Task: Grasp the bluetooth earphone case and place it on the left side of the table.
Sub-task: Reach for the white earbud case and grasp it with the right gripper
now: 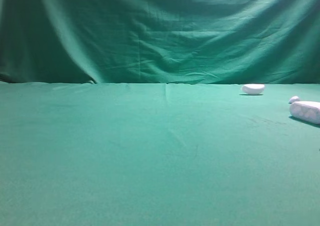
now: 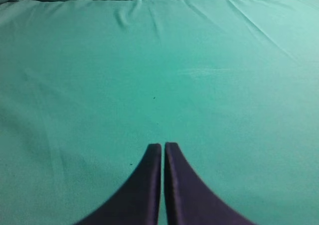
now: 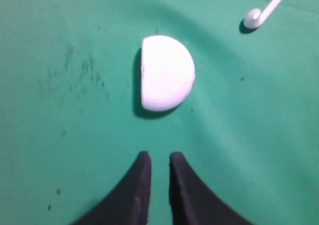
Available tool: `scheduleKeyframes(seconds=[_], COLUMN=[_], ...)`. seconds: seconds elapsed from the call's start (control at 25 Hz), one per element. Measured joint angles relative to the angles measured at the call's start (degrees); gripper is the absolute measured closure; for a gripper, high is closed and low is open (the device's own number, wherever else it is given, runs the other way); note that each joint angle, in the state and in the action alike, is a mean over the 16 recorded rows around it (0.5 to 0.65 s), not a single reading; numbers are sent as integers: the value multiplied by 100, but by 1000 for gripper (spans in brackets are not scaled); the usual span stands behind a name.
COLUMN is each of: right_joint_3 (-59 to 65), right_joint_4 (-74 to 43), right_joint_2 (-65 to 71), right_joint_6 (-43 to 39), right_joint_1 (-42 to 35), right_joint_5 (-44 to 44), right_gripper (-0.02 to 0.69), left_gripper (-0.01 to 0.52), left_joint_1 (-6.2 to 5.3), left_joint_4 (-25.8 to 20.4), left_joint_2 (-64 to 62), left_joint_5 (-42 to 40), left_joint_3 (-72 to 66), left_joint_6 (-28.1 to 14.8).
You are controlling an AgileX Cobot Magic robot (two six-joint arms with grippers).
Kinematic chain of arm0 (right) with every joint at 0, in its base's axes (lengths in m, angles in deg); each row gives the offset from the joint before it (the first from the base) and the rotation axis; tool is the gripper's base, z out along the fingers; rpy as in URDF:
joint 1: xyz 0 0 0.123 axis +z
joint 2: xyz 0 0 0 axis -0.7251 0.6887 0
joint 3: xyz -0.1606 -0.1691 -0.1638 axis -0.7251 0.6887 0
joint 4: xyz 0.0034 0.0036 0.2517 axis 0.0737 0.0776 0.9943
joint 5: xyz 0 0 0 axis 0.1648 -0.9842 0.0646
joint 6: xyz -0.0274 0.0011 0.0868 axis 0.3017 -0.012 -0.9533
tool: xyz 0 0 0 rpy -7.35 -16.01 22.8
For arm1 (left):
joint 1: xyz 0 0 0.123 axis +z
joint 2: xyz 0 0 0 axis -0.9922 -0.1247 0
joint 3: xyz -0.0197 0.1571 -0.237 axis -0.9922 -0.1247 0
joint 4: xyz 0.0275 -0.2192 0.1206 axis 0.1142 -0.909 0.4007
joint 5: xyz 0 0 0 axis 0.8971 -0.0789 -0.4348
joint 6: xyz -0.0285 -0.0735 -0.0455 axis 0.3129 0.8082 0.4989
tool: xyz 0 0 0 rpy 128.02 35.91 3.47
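The bluetooth earphone case (image 1: 306, 111) is white and lies on the green table (image 1: 150, 156) at the far right edge, partly cut off by the frame. In the right wrist view the case (image 3: 167, 73) shows as a rounded white body with one flat side. It lies just ahead of my right gripper (image 3: 159, 158), whose jaws are a little apart and empty, not touching it. My left gripper (image 2: 163, 146) is shut and empty over bare cloth. Neither gripper shows in the exterior view.
A tiny white earbud (image 1: 294, 99) lies beside the case; it also shows in the right wrist view (image 3: 259, 13). A smaller white half-oval item (image 1: 253, 89) lies farther back. A dark green curtain (image 1: 160, 31) hangs behind the table.
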Motion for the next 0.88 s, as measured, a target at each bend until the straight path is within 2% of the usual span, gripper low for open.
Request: scheduleKeyframes(seconds=[0.2,0.36,0.6,0.88], right_joint_3=[-169,-320,-557,-1214], right_joint_4=[-21,-26,-29,3], right_joint_2=[695,1120,1495,1620], right_joint_6=[-13,-16,-21,-30], right_joint_1=[3,3,5,44], right_joint_5=[423,600,643,89], right_gripper=[200,152,223,315], left_gripper=[514,514,514,514], left_joint_1=[0,0,0,0], left_joint_4=[0,0,0,0], left_joint_2=[0,0,0,0], left_joint_5=[0,0,0,0], left_joint_3=[0,0,0,0], left_joint_6=[0,0,0,0])
